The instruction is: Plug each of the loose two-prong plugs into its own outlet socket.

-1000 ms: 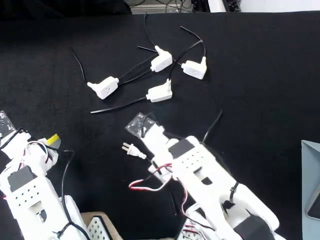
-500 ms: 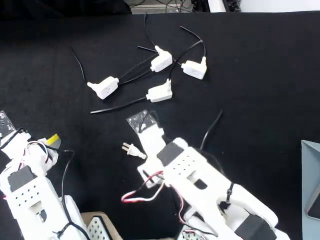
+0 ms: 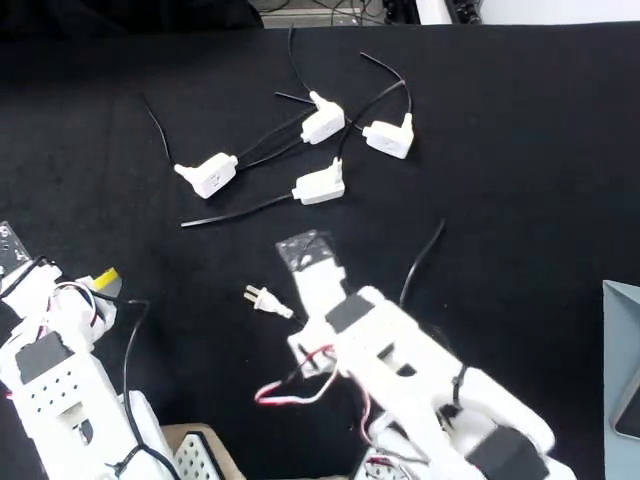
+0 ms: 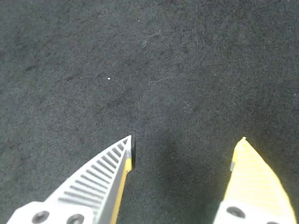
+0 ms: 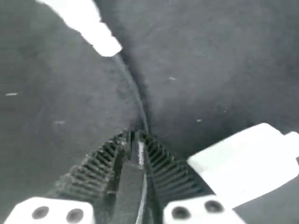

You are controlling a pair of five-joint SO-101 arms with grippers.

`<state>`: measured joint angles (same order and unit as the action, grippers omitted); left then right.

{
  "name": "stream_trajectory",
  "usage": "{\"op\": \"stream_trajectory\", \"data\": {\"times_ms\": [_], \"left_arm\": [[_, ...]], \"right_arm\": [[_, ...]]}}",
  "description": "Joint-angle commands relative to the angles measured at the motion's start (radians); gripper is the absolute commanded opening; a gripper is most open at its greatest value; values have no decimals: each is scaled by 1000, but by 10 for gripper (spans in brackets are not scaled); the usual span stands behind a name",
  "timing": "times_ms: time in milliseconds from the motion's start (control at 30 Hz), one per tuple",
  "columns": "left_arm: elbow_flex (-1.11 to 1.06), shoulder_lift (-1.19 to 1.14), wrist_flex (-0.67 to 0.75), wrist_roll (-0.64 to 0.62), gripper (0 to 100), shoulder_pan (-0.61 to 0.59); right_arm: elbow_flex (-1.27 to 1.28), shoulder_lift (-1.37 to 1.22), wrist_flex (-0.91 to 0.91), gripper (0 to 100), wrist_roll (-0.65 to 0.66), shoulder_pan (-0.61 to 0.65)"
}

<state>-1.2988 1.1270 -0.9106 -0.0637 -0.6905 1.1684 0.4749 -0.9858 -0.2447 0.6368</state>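
My right gripper [image 5: 135,135] was pressed together on a thin black cord [image 5: 133,93], teeth meshed around it, out over the middle of the table [image 3: 520,150]. I couldn't tell whose cord it was; it ran off ahead toward a white piece. My left gripper [image 4: 186,144] hung spread wide over bare cloth at the near left corner, holding nothing.

And there was the loose two-prong plug [image 3: 265,299], lying flat just beside my right arm, between the centre of the table and the near edge. Its long axis ran roughly along the table's width, prongs aimed toward the left edge and a touch toward the far one, its tail end toward my arm. So it was pointing past the nearest outlet socket [image 3: 320,185], not at it. The other outlet sockets [image 3: 322,122] sat clustered further on toward the far edge.

My read on handling: the plug looked small and light, with a hard, smooth plastic body and a limp lead. Held by the cord it would dangle, twist and give no push. I'd want the body itself, squeezed across its flat sides just behind the prongs. Those prongs looked thin, so a crooked shove could bend them, and a light socket would likely skid away
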Motion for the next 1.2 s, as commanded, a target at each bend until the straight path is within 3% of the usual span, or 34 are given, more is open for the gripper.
{"op": "stream_trajectory", "data": {"times_ms": [0, 233, 433, 700, 933, 1167], "left_arm": [[-2, 14, 21, 8, 328, -5], [-2, 14, 20, 8, 328, -7], [-2, 14, 20, 8, 328, -7], [-2, 14, 20, 8, 328, -5], [-2, 14, 20, 8, 328, -5], [-2, 14, 20, 8, 328, -5]], "right_arm": [[-36, -133, 46, 16, 15, -103], [-320, -441, 133, 14, 23, -287], [-507, -479, 245, 13, 176, -331], [-572, -478, 434, 13, 399, -327], [-598, -378, 427, 13, 410, -316], [-593, -130, 222, 13, 410, -206]]}}
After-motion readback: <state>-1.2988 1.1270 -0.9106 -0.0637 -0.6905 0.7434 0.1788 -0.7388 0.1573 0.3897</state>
